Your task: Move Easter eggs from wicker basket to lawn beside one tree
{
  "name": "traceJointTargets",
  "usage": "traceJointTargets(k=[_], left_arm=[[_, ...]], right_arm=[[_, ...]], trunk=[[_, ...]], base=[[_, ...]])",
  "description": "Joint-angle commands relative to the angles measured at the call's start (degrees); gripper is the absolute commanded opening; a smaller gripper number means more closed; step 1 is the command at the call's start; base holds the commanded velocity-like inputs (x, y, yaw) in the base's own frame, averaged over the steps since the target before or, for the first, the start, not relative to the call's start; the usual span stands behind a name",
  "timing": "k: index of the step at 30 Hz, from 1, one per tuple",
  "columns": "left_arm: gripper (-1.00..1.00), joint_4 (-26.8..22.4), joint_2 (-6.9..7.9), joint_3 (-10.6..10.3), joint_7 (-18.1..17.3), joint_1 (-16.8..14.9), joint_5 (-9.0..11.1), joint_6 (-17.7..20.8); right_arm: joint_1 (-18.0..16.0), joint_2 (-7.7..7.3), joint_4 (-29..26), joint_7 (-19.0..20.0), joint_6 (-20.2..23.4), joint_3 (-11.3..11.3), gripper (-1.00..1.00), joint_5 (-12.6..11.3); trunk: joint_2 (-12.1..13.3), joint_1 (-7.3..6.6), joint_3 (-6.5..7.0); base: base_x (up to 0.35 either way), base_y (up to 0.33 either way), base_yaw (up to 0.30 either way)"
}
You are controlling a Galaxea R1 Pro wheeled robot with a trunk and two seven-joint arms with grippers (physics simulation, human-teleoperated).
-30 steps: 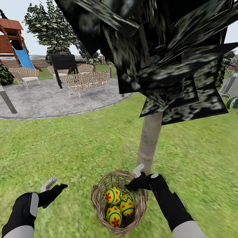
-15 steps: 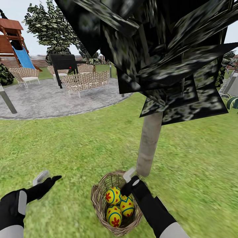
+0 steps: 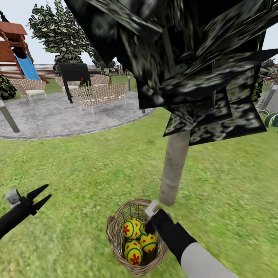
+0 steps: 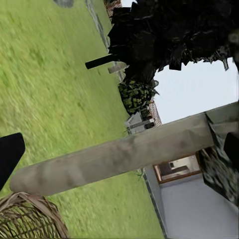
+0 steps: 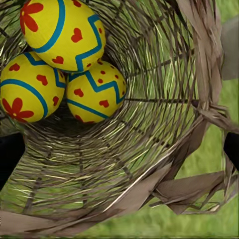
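The wicker basket (image 3: 116, 235) stands on the lawn (image 3: 77, 173) at the foot of the tree's pale trunk (image 3: 174, 166), under its dark crown (image 3: 185, 58). Three yellow Easter eggs (image 3: 132, 227) (image 3: 148, 242) (image 3: 133, 251) lie inside it. My right gripper (image 3: 148, 228) dips over the basket's right rim, just above the eggs. In the right wrist view its fingers (image 5: 7, 157) stand wide apart, open, with the eggs (image 5: 62, 30) (image 5: 27, 92) (image 5: 94, 92) ahead against the woven wall (image 5: 149, 124). My left gripper (image 3: 44, 194) hangs open over the grass far to the left. The left wrist view shows the trunk (image 4: 124, 159) and the basket rim (image 4: 30, 219).
A grey patio (image 3: 58, 116) with wicker chairs (image 3: 100, 94) and a black grill (image 3: 73, 73) lies behind on the left, and a playset (image 3: 15, 46) stands beyond it. A grey post (image 3: 7, 116) stands at the far left. The low crown hangs close overhead.
My right gripper has moved left from the basket's far right rim and down into its mouth. My left arm has swung out to the left and turned. The eggs have stayed in place.
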Motion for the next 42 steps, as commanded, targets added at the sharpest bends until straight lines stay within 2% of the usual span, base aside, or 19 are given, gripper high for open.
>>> traceJointTargets(k=[1,3,5,7,9,16,18,20,25,30,38,42], left_arm=[[1.0,0.06,-0.11,0.12,-0.14,0.0,0.02,0.02],[1.0,0.22,-0.25,0.15,-0.17,0.0,-0.13,-0.03],[1.0,0.43,-0.44,0.08,-0.13,0.0,-0.21,-0.05],[1.0,0.58,-0.89,0.07,-0.11,0.0,-0.23,-0.06],[1.0,0.66,-2.06,0.1,-0.1,-0.01,-0.21,-0.06],[1.0,0.71,-2.56,0.12,-0.23,0.0,-0.16,-0.06],[1.0,0.69,-2.72,0.11,-0.26,0.0,-0.13,-0.06],[1.0,0.69,-3.07,0.11,-0.25,-0.01,-0.12,-0.06],[1.0,0.63,-3.88,0.06,-0.39,0.0,0.01,-0.06],[1.0,0.68,-4.07,0.11,-0.45,0.0,0.06,-0.06],[1.0,0.73,-4.07,0.02,-0.53,0.0,0.13,-0.06],[1.0,0.7,-4.07,0.06,-0.54,0.0,0.15,-0.06]], right_arm=[[-0.37,0.0,1.02,-0.01,-0.07,0.0,1.0,-0.95],[-0.79,0.0,2.17,-0.02,-0.2,0.04,1.0,-3.31],[-0.89,0.0,2.4,0.04,-0.37,0.07,1.0,-4.21],[-0.94,0.0,2.42,0.13,-0.55,0.08,1.0,-4.52],[-0.91,0.0,2.2,0.28,-0.77,0.09,1.0,-4.83],[-0.9,0.0,0.46,0.22,-0.79,0.77,1.0,-4.84],[-0.95,0.0,-0.98,0.04,-0.54,2.59,1.0,-4.62],[-1.15,0.0,-1.69,-0.07,-0.33,5.67,1.0,-4.46],[-1.75,0.0,-2.85,0.17,-0.35,20.94,1.0,-4.37],[-1.77,0.0,-2.83,0.58,-0.68,28.62,1.0,-4.29],[-1.78,0.0,-2.84,0.97,-0.76,29.06,1.0,-4.36],[-1.78,0.0,-2.96,5.12,-0.78,29.05,1.0,-4.22]], trunk=[[-0.42,0.23,-0.18],[-1.22,0.66,-0.54],[-2.02,1.1,-0.9],[-2.82,1.54,-1.26],[-3.63,1.98,-1.62],[-3.63,1.98,-1.62],[-3.63,1.98,-1.62],[-3.63,1.98,-1.62],[-3.63,1.98,-1.62],[-3.63,1.98,-1.62],[-3.63,1.98,-1.62],[-3.63,1.98,-1.62]], base=[[0.0,0.0,0.0],[0.0,0.0,0.0],[0.0,0.0,0.0],[0.0,0.0,0.0],[0.0,0.0,0.0],[0.0,0.0,0.0],[0.0,0.0,0.0],[0.0,0.0,0.0],[0.0,0.0,0.0],[0.0,0.0,0.0],[0.122,-0.065,0.0],[0.042,-0.022,0.0]])
